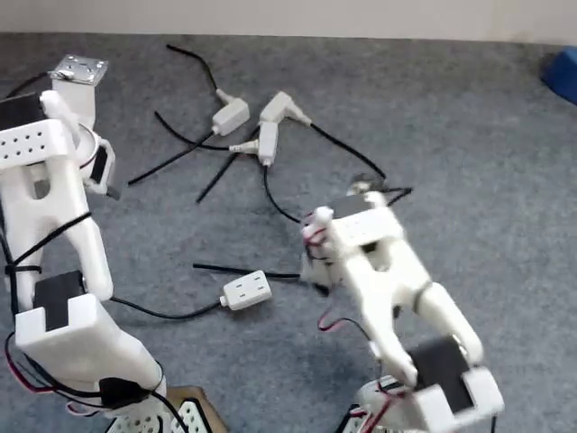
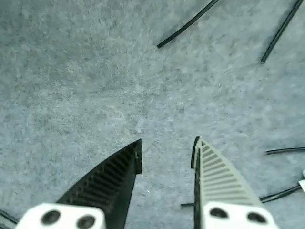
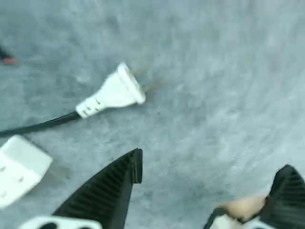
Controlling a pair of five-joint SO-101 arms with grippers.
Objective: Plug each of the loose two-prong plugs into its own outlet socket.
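A loose white two-prong plug (image 3: 114,93) on a black cord lies on the grey carpet just ahead of my right gripper (image 3: 209,171), which hangs open above it and holds nothing. A white outlet socket (image 3: 19,169) sits close beside that plug; in the high view this socket (image 1: 245,290) lies left of the right gripper (image 1: 314,269). Farther back, more white plug and socket pieces (image 1: 261,142) lie among black cords. My left gripper (image 2: 167,148) is open over bare carpet, and in the high view the left gripper (image 1: 102,174) sits at the far left.
Two more white connectors (image 1: 230,115) (image 1: 281,108) with crossing black cords (image 1: 171,158) lie at the back centre. Loose cord ends (image 2: 188,24) lie ahead of the left gripper. A blue object (image 1: 563,77) sits at the right edge.
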